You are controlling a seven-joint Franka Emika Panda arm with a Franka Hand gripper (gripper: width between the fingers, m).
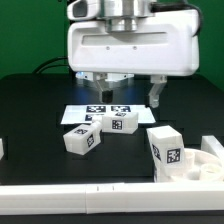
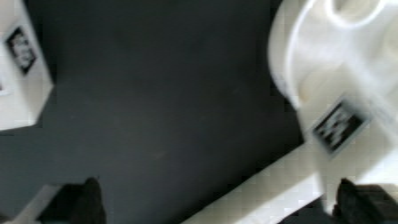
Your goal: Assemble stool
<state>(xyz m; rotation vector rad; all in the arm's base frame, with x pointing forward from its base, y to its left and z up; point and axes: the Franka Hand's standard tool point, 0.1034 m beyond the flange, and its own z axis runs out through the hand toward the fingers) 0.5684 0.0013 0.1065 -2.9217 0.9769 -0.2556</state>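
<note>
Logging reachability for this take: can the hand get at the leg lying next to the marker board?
Probably yes: the hand hangs open high up, off to the side of that leg and nothing covers it, though another leg lies close on the exterior view's left.

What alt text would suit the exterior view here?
An open, empty gripper hangs above a black table. Below it lie the marker board and loose white parts: a first leg, a second leg, and a third leg next to the ring seat at the exterior view's right.
</note>
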